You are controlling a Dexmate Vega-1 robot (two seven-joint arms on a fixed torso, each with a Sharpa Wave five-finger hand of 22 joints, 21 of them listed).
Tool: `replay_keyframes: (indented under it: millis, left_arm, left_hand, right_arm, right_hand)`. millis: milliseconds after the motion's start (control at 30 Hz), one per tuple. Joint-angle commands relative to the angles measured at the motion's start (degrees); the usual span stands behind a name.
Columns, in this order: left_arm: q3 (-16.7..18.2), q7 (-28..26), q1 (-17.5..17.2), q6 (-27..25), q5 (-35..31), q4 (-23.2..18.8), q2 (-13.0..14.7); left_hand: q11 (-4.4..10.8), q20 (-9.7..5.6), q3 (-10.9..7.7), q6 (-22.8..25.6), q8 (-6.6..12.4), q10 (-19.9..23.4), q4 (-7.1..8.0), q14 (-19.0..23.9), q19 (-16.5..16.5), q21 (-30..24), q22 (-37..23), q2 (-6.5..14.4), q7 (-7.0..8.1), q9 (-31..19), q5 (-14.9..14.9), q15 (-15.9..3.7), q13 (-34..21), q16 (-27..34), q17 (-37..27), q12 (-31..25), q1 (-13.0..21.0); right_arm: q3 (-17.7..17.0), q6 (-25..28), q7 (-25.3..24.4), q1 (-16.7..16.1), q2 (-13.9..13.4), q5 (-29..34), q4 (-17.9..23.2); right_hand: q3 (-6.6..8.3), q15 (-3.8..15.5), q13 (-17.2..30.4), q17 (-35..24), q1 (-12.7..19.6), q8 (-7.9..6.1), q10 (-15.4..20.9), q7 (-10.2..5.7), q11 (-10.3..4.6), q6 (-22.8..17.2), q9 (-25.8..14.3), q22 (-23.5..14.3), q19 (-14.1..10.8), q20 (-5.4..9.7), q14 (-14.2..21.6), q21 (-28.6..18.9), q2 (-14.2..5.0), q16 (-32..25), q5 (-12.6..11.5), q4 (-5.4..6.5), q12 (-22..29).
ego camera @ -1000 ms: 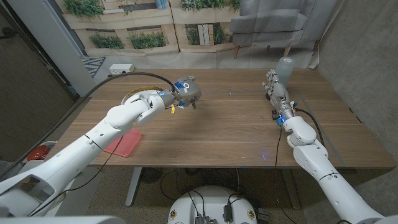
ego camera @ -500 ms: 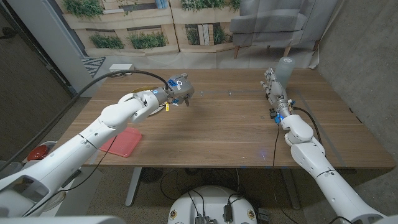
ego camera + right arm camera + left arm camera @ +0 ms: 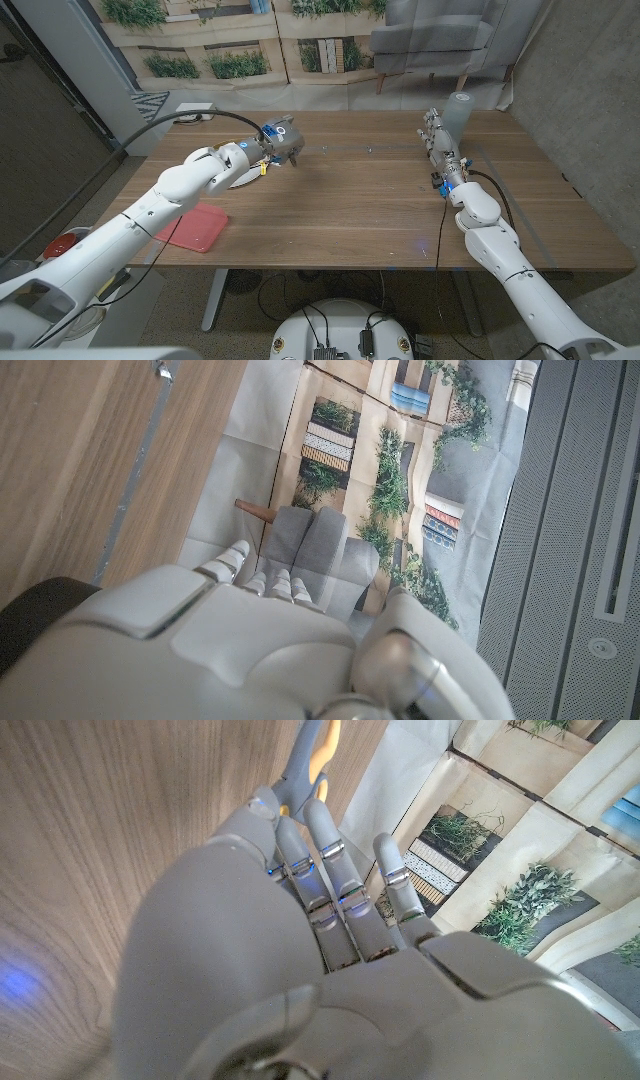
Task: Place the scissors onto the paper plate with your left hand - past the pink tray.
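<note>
my left hand (image 3: 283, 141) is grey with blue accents, its arm white. scissors (image 3: 312, 752) handles: yellow and pale grey. paper plate (image 3: 243, 177), upper left of frame: white. pink tray (image 3: 198, 228), lower left: salmon pink. table (image 3: 380, 200): brown wood grain. my right hand (image 3: 436, 135): grey.

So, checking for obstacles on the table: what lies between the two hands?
Head view: bare wooden table between the left hand, holding scissors, and the right hand.

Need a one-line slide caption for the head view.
Left hand carries yellow-handled scissors above the paper plate, beyond the pink tray; right hand waits.
</note>
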State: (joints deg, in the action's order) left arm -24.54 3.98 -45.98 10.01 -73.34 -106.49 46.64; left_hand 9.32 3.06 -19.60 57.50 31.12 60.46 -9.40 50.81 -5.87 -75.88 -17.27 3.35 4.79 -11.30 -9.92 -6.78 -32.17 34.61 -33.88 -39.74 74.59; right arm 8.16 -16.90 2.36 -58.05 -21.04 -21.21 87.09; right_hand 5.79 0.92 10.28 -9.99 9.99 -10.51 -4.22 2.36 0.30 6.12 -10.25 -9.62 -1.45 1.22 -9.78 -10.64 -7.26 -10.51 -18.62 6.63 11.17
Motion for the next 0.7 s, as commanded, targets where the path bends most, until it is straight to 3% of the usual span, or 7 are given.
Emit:
replay_keyframes:
  millis: [33, 700]
  left_arm:
    - [0.8, 0.8, -0.2, -1.3, 0.2, 0.3, 0.9]
    - [2.7, 2.6, -1.3, -4.4, 0.3, 1.0, 2.6]
  left_hand:
    - [0.13, 0.03, -0.2, 5.8, -0.14, 0.7, 0.02, 0.6, 0.1, -0.5, 0.1, -0.4, -5.31, -0.4, 0.0, -6.9, -0.2, -0.3, -0.4, 0.1, 0.3]
    - [0.28, -0.1, -0.19, 6.1, -0.47, 1.1, 0.07, 0.9, 0.3, -1.5, 0.9, -0.5, -5.19, -0.4, 0.0, -6.89, -0.9, -1.0, -1.1, 1.0, 0.2]
  right_arm:
    - [0.2, -0.1, -0.1, 0.7, 0.5, 0.3, -0.7]
    - [0.4, -0.1, -0.4, 1.0, 0.6, 0.9, -0.7]
  right_hand:
    - [0.14, -0.28, 0.2, -0.1, 0.2, -0.3, 0.2, 0.12, 0.13, 0.0, -0.2, -0.2, -0.1, 0.39, 0.1, -0.3, -0.08, 0.0, 0.3, -0.03, -0.1]
    - [0.12, -0.21, 0.2, -0.1, 0.2, -0.32, 0.3, 0.2, 0.07, -0.2, -0.2, -0.2, -0.1, 0.77, 0.2, -0.3, 0.02, 0.0, 0.3, -0.04, 0.0]
